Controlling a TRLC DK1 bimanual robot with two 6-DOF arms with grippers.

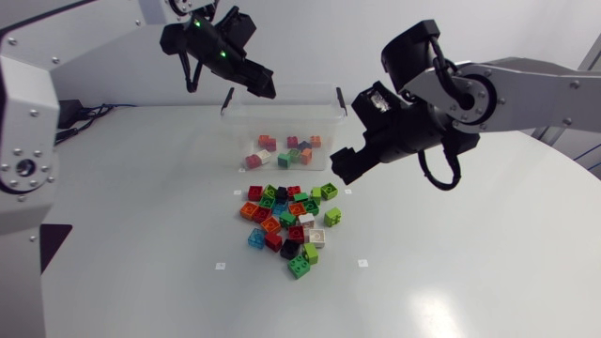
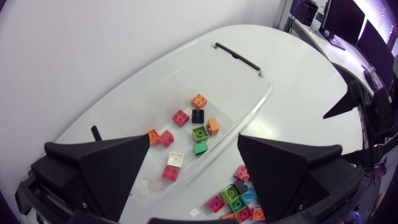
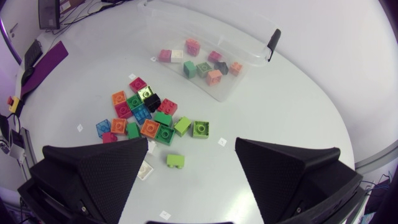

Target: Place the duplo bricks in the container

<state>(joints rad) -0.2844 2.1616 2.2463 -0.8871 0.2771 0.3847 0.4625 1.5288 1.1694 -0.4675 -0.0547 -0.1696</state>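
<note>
Right gripper (image 3: pixel 190 144) gaped empty at the brick pile's (image 3: pixel 163 118) two o'clock. Left gripper (image 2: pixel 193 140), likewise spread and empty, hung over the container (image 2: pixel 264 93) at twelve o'clock; its wrist view clipped that pile.

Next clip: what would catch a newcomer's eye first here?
A bright heap of duplo bricks lies mid-table, just in front of the clear container, which already holds several more. Both black hands hang open and empty: the left hand above the container, the right hand near its right end.
</note>
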